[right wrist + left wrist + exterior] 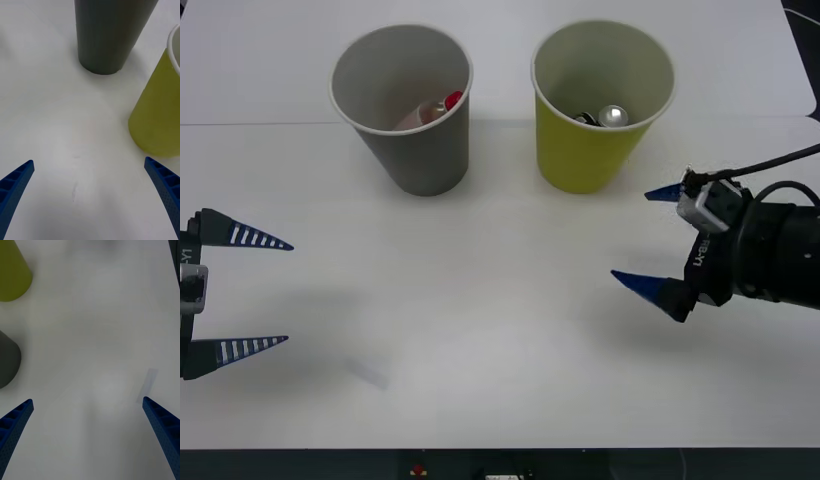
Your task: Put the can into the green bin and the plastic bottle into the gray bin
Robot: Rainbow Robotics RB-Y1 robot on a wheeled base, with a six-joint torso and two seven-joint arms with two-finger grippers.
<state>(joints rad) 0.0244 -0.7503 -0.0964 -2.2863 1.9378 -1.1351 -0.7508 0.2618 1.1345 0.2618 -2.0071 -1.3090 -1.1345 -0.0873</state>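
The green bin [600, 120] stands upright at the back right of the table, and the can [612, 116] lies inside it, silver top showing. Left of it stands the gray bin [405, 115] with the plastic bottle [435, 110] inside, red cap up. My right gripper [635, 235] hovers open and holds nothing, just right of and nearer than the green bin. Its wrist view looks at the green bin [159, 112] and the gray bin [108, 33]. My left gripper [285, 292] is open at the left edge with nothing between its fingers. The left wrist view catches the green bin [13, 273] and gray bin [7, 360].
The white table [480, 320] stretches bare between the two grippers. A faint strip of clear tape [368, 373] lies near the front left, also seen as a tape strip [148, 384]. A black cable [780, 160] runs along my right arm.
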